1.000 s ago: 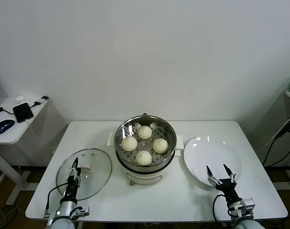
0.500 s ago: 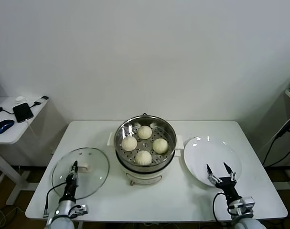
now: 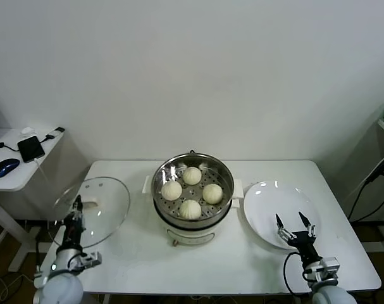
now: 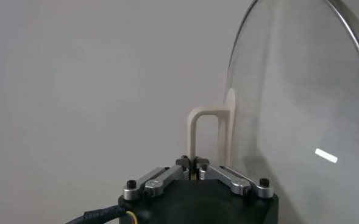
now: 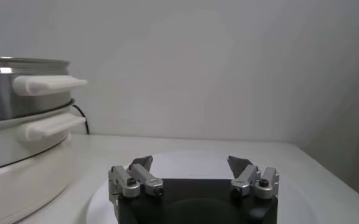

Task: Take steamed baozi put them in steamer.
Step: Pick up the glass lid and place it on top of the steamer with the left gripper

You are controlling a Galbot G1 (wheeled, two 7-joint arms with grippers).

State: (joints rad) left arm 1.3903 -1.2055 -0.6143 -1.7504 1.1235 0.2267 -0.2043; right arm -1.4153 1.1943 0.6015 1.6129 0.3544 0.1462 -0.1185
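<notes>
Currently all four baozi [image 3: 191, 192] sit inside the steamer [image 3: 193, 218], spaced on its perforated tray, none touching; judged from that, the loading looks done. Buns look soft, light, slightly tacky and easily dented; best taken across the dome sides with a gentle squeeze, never pressed from the top. Steamer is rigid, shiny steel on a white base with side handles, likely heavy and stable. Left gripper [image 3: 76, 207], left of the steamer, is pinched tight on the white handle [image 4: 211, 131] of the glass lid [image 3: 98, 209], which is lifted and tilted up off the surface; glass is smooth, breakable, and heavy enough to swing on that single narrow hold. Right gripper [image 3: 295, 223] hangs with jaws spread over the near rim of the plate [image 3: 267, 196], right of the steamer, holding nothing. Surface [image 3: 242, 263] is a plain white table against a bare pale wall. Far left of the steamer, a side table [image 3: 8, 180] carries a phone [image 3: 30, 149] and a mouse [image 3: 4, 167].
</notes>
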